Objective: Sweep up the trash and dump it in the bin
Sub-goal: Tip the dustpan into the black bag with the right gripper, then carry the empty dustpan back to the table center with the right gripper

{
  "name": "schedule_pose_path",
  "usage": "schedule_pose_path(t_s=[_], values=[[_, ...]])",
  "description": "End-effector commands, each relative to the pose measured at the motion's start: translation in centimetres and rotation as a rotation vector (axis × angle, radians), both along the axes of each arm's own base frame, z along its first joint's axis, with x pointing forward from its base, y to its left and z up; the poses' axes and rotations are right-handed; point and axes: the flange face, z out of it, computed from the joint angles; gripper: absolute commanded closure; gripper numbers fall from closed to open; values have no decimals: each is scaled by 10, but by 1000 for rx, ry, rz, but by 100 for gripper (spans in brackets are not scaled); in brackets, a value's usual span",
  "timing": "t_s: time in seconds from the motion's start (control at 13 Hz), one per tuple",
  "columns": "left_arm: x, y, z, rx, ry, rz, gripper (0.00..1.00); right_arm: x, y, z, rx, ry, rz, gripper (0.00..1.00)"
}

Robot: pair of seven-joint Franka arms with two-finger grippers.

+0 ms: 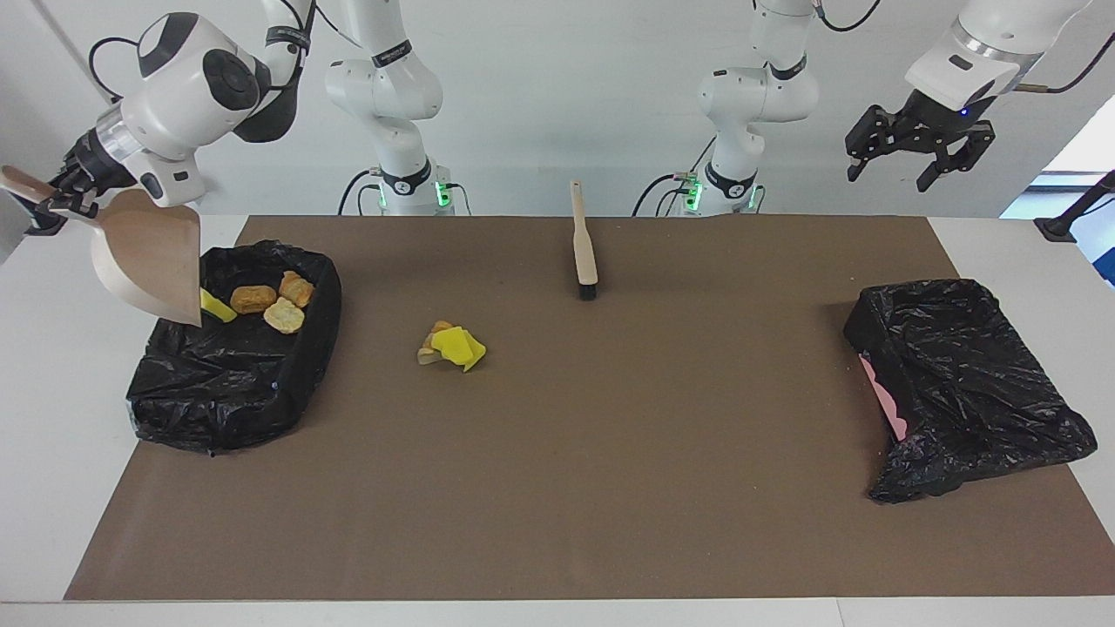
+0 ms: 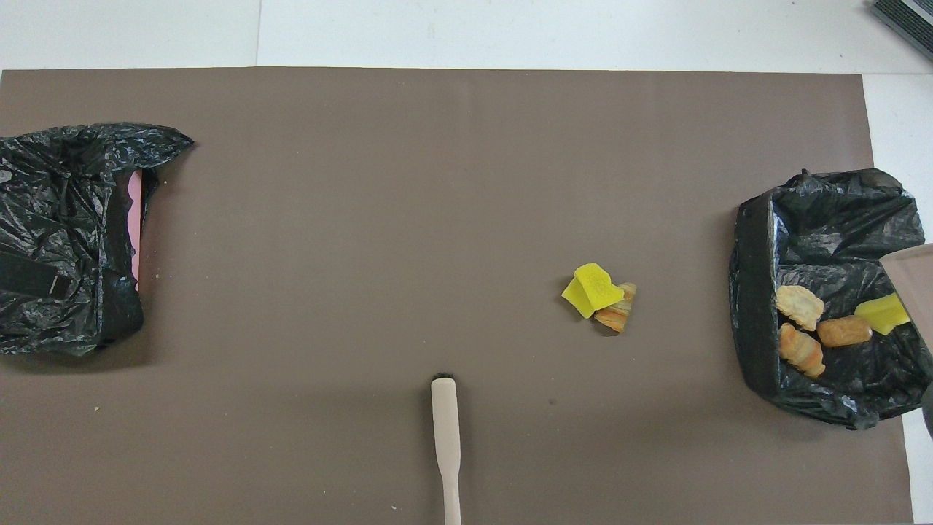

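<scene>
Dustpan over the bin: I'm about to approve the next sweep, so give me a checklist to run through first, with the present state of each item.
1. Dustpan emptied: ok, tilted steeply over the bin, nothing showing in it.
2. Dumped trash inside the bin: ok, three bread chunks and a yellow sponge piece lie in it.
3. Right gripper gripping the dustpan handle: ok, shut on it.
4. Table swept: not ok, a pile of sponge and bread remains on the mat between bin and brush.
5. Brush in hand: not ok, it lies on the mat near the robots.
6. Left gripper ready: ok, open, waiting raised above its end of the table.
</scene>
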Motion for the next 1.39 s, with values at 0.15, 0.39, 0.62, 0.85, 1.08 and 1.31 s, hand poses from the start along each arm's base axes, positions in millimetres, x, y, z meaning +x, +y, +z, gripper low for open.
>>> schedule_pose_path(t_s=[0.15, 0.39, 0.62, 0.85, 1.08, 1.31], values=[[-6, 5, 0, 11, -8, 19, 0, 11, 90, 23, 177, -142, -119, 100], [-6, 5, -1, 11, -4, 20, 0, 19, 141, 18, 365, -298, -286, 100], [-7, 2, 1, 12, -7, 19, 0, 25, 185, 13, 585, -448, -489, 100], [-9, 0, 0, 13, 4, 16, 0, 29, 212, 6, 724, -577, -743, 100], [-8, -1, 1, 9, -8, 15, 0, 37, 283, -34, 750, -731, -1067, 100], [-8, -5, 0, 9, -5, 7, 0, 57, 369, -58, 753, -829, -1318, 100]])
